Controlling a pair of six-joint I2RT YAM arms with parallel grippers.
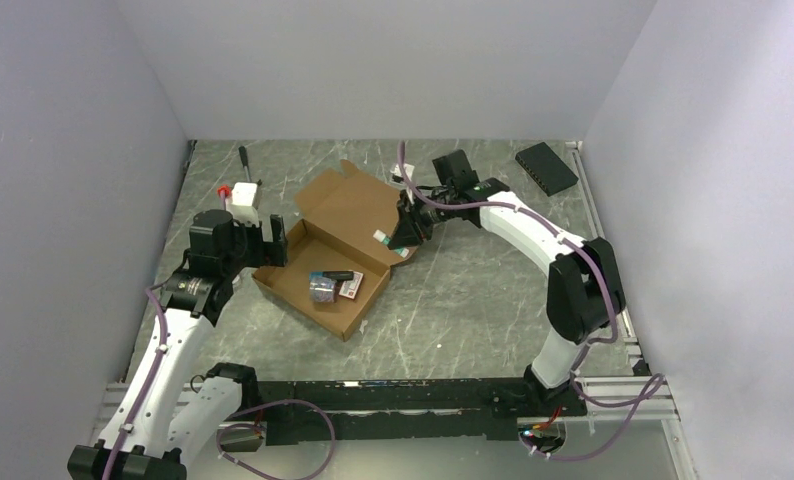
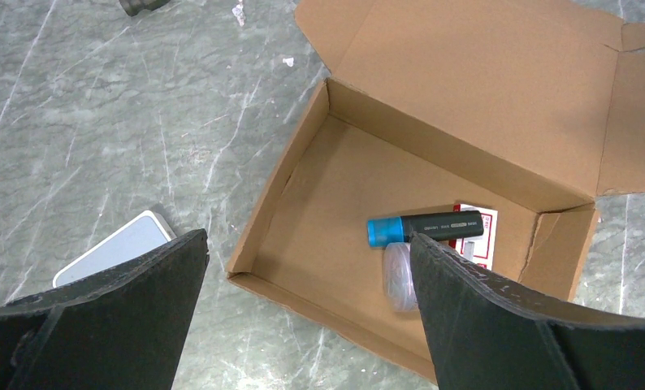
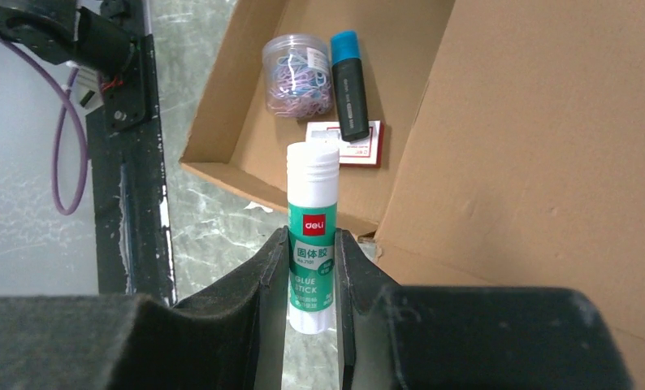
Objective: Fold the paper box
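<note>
The paper box (image 1: 348,205) lies open in the middle of the table, its lid flap laid back toward the far side. Inside its tray (image 2: 335,187) lie a black marker with a blue cap (image 2: 425,227), a clear tub of clips (image 3: 296,73) and a red-and-white card (image 3: 344,150). My left gripper (image 1: 273,240) hangs open over the tray's left corner, nothing between its fingers (image 2: 116,309). My right gripper (image 3: 312,244) is shut on a green-and-white glue stick (image 3: 312,219), held above the right part of the opened lid (image 3: 530,138).
A flat black box (image 1: 546,166) lies at the back right. A dark pen-like tool (image 1: 243,157) sits behind the left arm. A white flat item (image 2: 112,252) lies left of the tray. A black rail (image 1: 373,395) runs along the near edge.
</note>
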